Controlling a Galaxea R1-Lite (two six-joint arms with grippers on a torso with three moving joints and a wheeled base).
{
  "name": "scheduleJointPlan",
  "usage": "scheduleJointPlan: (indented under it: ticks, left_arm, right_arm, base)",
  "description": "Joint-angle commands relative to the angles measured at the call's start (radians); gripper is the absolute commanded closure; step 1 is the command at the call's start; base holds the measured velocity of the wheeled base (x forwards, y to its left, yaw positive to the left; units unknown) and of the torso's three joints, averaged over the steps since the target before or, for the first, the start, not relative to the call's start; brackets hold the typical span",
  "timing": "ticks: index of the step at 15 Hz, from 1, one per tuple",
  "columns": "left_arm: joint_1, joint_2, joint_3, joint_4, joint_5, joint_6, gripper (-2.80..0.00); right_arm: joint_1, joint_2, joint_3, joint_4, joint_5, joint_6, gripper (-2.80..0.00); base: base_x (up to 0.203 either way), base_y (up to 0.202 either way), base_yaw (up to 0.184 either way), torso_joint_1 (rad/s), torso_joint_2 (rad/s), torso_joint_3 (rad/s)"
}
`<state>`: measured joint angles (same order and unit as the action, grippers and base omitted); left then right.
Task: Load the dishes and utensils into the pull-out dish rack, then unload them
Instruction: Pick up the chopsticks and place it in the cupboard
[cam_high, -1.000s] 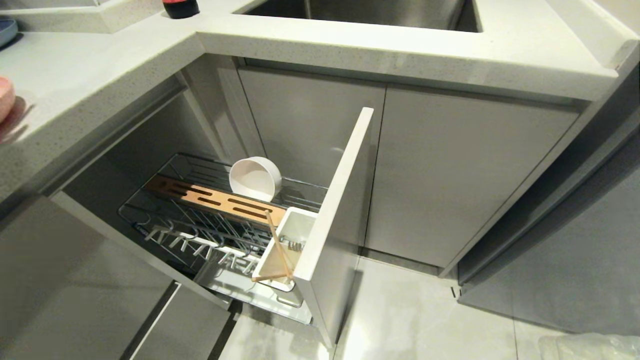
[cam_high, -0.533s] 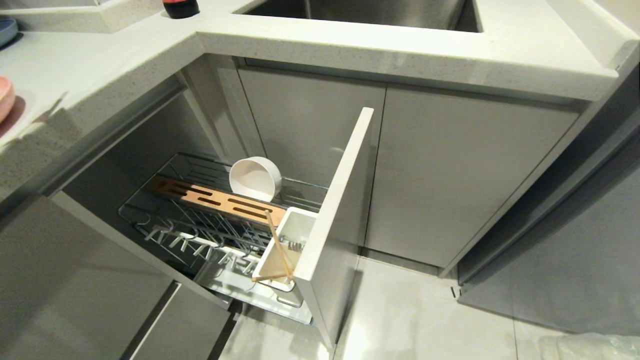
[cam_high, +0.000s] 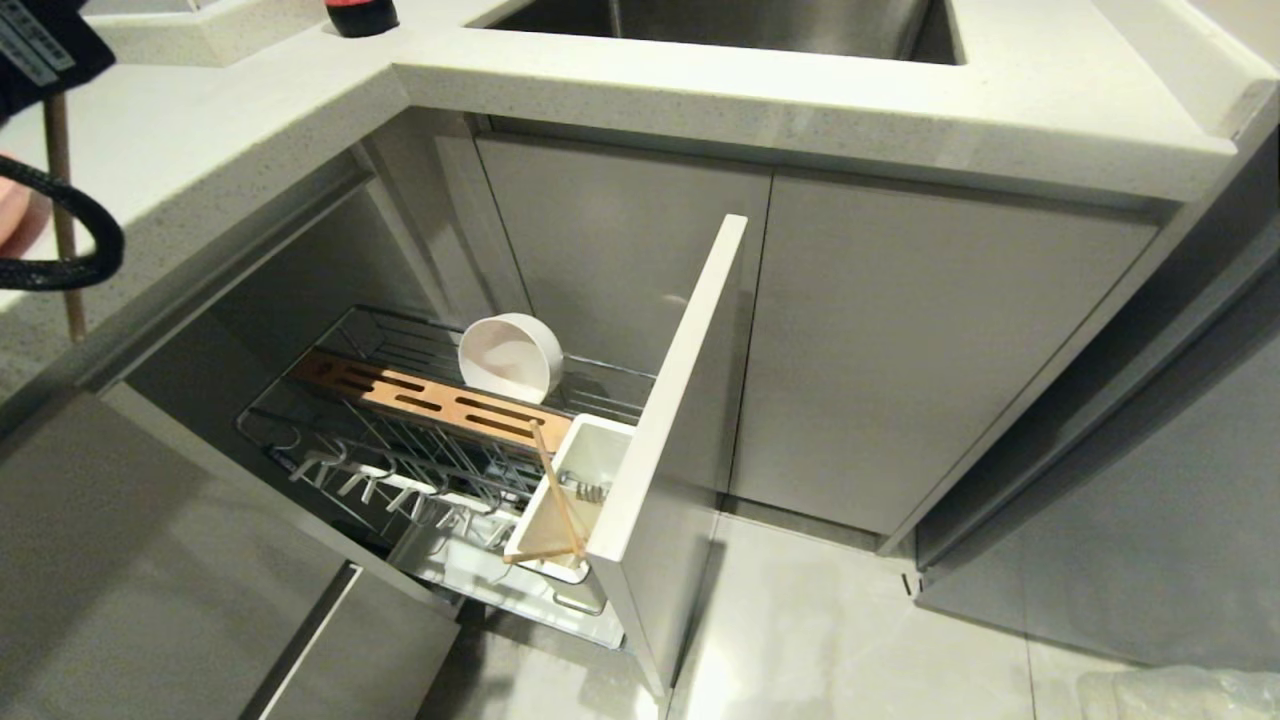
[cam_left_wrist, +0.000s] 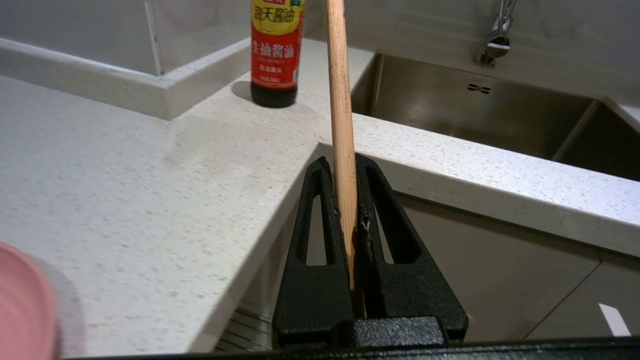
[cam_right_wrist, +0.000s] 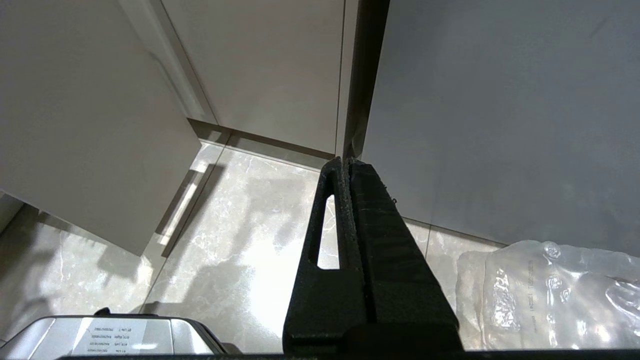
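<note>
Left gripper (cam_left_wrist: 345, 167) clenched on one chopstick (cam_left_wrist: 340, 100), at ten o'clock above counter (cam_high: 200, 130); right gripper (cam_right_wrist: 346, 165) pressed closed well above floor (cam_right_wrist: 240, 240).

- Left gripper (cam_left_wrist: 345, 165): matte black, rough-grained plastic; two tapering triangular fingers (cam_left_wrist: 312, 235), each pierced by a long slot-shaped cutout.
- Black crossbar at the base of those fingers.
- Left arm (cam_high: 40, 50): black housing with a pale printed label; thick black braided cable (cam_high: 85, 225) looping below.
- Right gripper (cam_right_wrist: 347, 165): same black grainy build, only the left finger showing a slot.
</note>
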<state>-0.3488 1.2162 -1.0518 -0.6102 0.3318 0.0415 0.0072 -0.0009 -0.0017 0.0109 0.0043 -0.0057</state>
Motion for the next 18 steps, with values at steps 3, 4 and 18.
scheduleJointPlan:
  ticks: [3, 4, 18]
  left_arm:
    - [-0.113, 0.072, 0.053, -0.081, 0.088, 0.005, 0.00]
    - [-0.135, 0.091, 0.062, -0.111, 0.109, 0.014, 0.00]
    - [-0.264, 0.493, 0.288, -0.777, 0.233, 0.247, 0.00]
  right_arm:
    - [0.000, -0.001, 0.000, 0.000, 0.000, 0.000, 0.00]
    - [0.000, -0.001, 0.000, 0.000, 0.000, 0.000, 0.00]
    - [0.000, -0.001, 0.000, 0.000, 0.000, 0.000, 0.00]
  base:
    - [0.000, 0.000, 0.000, 0.000, 0.00, 0.000]
    - [0.000, 0.000, 0.000, 0.000, 0.00, 0.000]
    - [0.000, 0.000, 0.000, 0.000, 0.00, 0.000]
